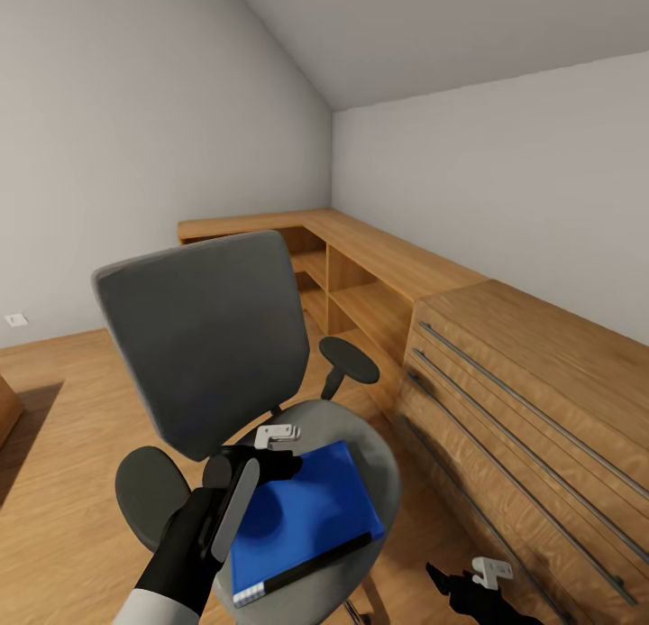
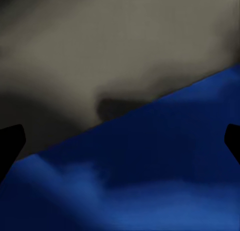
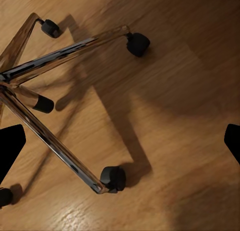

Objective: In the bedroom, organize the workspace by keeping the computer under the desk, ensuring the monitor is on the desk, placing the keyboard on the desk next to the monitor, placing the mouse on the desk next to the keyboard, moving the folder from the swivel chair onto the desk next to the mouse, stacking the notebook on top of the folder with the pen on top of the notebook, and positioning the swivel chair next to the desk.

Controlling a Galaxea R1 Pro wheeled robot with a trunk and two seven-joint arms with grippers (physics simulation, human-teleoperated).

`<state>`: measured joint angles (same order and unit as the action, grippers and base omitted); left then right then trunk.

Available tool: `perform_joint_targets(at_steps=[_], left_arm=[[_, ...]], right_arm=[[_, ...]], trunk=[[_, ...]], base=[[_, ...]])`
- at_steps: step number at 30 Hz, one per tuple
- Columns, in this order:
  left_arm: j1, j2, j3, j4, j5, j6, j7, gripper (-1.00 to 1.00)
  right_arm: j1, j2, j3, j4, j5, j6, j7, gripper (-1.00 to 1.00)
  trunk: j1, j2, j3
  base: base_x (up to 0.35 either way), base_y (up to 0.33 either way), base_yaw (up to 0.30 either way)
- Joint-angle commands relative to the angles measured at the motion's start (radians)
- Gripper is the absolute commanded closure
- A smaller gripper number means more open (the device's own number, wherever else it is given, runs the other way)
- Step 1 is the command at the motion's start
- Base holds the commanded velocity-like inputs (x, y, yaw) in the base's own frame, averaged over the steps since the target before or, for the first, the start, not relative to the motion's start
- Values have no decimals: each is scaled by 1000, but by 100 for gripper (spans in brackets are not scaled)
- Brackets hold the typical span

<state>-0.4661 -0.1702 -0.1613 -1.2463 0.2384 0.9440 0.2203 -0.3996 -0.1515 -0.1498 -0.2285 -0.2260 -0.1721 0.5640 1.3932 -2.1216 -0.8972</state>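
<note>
The swivel chair [image 1: 207, 336] stands close in front of me, its grey back upright. A bright blue folder [image 1: 306, 517] lies flat on its grey seat [image 1: 379, 463]. My left gripper [image 1: 270, 463] hovers over the folder's far edge; in the left wrist view its fingers stand wide apart over the folder [image 2: 150, 181] and the seat [image 2: 100, 51], holding nothing. My right gripper [image 1: 460, 584] hangs low beside the chair, open [image 3: 120, 141], above the chrome base [image 3: 50, 56] and its black casters. The desk, computer, monitor, keyboard, mouse, notebook and pen are out of view.
A light wooden drawer cabinet [image 1: 541, 409] stands just right of the chair. A low wooden shelf unit [image 1: 361, 273] runs along the far walls into the corner. Wooden floor [image 1: 54, 481] lies open to the left.
</note>
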Motion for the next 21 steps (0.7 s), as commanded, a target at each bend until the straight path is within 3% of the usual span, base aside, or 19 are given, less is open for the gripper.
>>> perform_joint_targets(at_steps=[1,21], left_arm=[[-1,0,0,-1,10,3,10,-100],[-1,0,-1,-2,10,1,13,-100]], right_arm=[[-1,0,-4,1,-3,-1,6,-100],[-1,1,-4,2,-1,-4,-2,-100]], trunk=[[0,0,-1],[0,0,-1]], base=[[0,0,0],[37,0,0]])
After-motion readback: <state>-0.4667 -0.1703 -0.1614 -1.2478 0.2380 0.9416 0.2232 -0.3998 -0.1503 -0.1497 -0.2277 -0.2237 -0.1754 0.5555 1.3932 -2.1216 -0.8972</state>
